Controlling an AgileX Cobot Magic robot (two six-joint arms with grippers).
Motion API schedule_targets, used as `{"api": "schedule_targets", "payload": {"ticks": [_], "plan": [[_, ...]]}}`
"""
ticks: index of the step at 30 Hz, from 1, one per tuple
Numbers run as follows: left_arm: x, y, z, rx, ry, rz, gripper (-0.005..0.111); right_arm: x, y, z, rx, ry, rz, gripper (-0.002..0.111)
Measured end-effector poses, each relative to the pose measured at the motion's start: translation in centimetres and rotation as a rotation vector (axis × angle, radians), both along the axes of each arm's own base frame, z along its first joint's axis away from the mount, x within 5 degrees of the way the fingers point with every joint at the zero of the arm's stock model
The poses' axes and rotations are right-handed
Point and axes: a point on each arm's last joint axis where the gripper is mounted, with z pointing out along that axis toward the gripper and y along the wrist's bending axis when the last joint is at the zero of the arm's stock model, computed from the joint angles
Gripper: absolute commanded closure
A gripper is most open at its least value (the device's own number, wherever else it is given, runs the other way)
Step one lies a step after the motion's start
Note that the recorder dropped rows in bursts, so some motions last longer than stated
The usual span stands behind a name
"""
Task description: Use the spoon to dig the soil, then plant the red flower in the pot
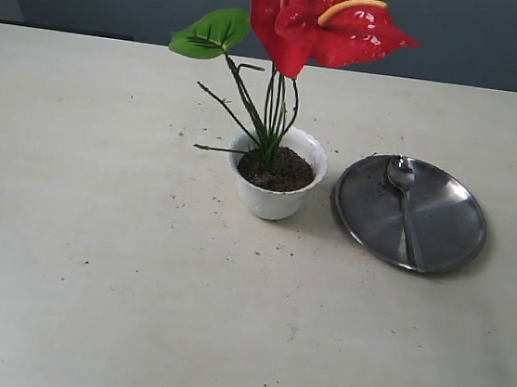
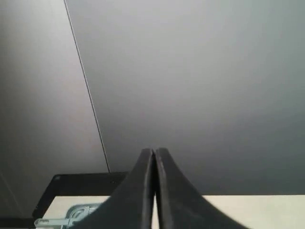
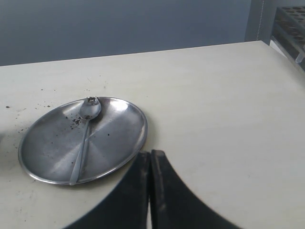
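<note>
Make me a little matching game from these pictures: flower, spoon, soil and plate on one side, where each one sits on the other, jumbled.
Things:
1. flower
2. spoon
3. soil
4. plate

Places:
A. lying on the plate
B. filling the white pot
C. flat on the table, right of the pot
D. standing upright, stems in the soil

Pairs: 1-D, 2-A, 3-B, 4-C
</note>
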Motion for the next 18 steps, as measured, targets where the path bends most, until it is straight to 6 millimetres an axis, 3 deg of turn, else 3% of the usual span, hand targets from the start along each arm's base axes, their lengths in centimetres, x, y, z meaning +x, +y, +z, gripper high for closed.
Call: {"api": "schedule_targets", "payload": {"ticks": [5, 10, 15, 18], "plan": [[-1.1, 0.3, -3.0, -0.081, -0.005, 0.04, 0.106, 0.0, 0.0, 0.0, 0.0, 0.0, 0.0, 0.108], [-3.7, -0.1, -8.2, -0.125, -0.013, 0.088, 0.106, 0.0, 0.0, 0.0, 0.0, 0.0, 0.0, 0.108], [-6.9, -1.1, -10.6, -0.02, -0.007, 0.092, 0.106, 0.0, 0.0, 0.0, 0.0, 0.0, 0.0, 0.108], [-7.5, -1.3, -11.0, 0.005, -0.007, 0.091, 0.106, 0.0, 0.0, 0.0, 0.0, 0.0, 0.0, 0.108]]}}
